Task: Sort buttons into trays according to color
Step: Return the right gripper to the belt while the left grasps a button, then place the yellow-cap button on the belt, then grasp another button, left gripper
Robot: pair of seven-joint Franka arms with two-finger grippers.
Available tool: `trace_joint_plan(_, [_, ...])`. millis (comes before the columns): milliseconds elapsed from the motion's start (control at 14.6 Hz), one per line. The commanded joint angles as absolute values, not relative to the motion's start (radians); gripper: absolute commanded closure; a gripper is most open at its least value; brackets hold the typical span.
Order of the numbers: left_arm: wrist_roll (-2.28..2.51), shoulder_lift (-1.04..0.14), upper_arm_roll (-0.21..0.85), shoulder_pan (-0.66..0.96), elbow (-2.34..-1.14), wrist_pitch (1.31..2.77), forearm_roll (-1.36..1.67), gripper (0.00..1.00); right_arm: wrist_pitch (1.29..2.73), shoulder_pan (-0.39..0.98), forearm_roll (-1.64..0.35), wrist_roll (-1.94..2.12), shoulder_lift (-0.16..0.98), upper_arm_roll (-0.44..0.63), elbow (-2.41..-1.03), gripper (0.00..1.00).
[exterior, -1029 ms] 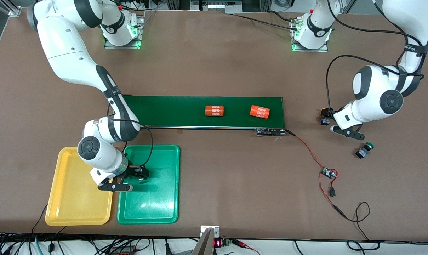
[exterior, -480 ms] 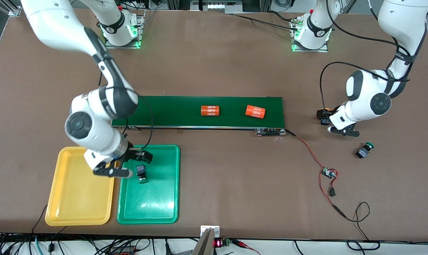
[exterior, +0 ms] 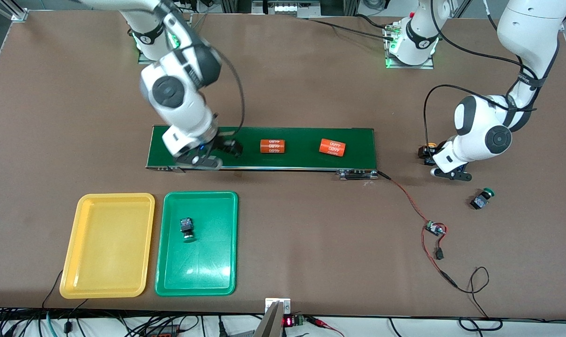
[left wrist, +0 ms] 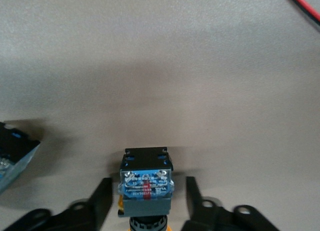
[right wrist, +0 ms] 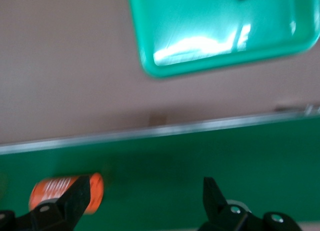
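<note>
A green-capped button point(exterior: 187, 229) lies in the green tray point(exterior: 198, 269); the yellow tray point(exterior: 105, 252) beside it holds nothing. My right gripper point(exterior: 219, 154) hangs open and empty over the conveyor belt; in its wrist view the right gripper point(right wrist: 145, 201) is above the belt. My left gripper point(exterior: 439, 164) is down at the table near the left arm's end. It straddles a yellow-capped button point(left wrist: 146, 183), with a small gap on each side between the fingers point(left wrist: 102, 203) and the body. This button point(exterior: 428, 150) is partly hidden in the front view. Another green button point(exterior: 481, 199) lies nearer the camera.
A dark-green conveyor belt point(exterior: 301, 161) carries two orange cylinders point(exterior: 272, 146) point(exterior: 332, 147). A red wire point(exterior: 407, 199) runs from the belt's end to a small circuit board point(exterior: 435, 228). A second black-and-blue switch body point(left wrist: 12, 153) shows at the left wrist view's edge.
My right gripper left the green button in the green tray, rose and swung over the belt. My left gripper shifted slightly toward the yellow button and its fingers narrowed around it.
</note>
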State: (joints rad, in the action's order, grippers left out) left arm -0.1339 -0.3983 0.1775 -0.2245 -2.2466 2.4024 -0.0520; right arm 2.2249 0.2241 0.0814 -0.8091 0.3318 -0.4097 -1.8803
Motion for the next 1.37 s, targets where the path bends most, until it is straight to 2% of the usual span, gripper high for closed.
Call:
trace_joint_plan(0, [-0.141, -0.318, 0.187, -0.210, -2.241, 2.359, -0.032, 1.00, 2.226, 0.305, 0.123, -0.925, 0.333, -0.405, -1.907, 0.00])
trace_joint_plan(206, [-0.132, -0.244, 0.190, -0.164, -2.241, 2.336, -0.032, 1.00, 2.284, 0.316, 0.149, -0.943, 0.370, -0.406, -1.888, 0.00])
trace_joint_plan(480, [-0.022, -0.199, 0.224, -0.068, -2.155, 2.209, -0.028, 1.00, 2.318, 0.318, 0.147, -0.969, 0.380, -0.407, -1.870, 0.00])
trace_joint_plan(823, [0.257, -0.235, 0.248, 0.145, -2.125, 2.217, -0.028, 1.00, 2.312, 0.311, 0.163, -0.956, 0.380, -0.403, -1.871, 0.00])
trace_joint_plan(1303, [0.339, -0.350, 0.267, 0.216, -2.037, 2.255, -0.023, 1.00, 2.286, 0.301, 0.170, -0.876, 0.373, -0.400, -1.868, 0.00])
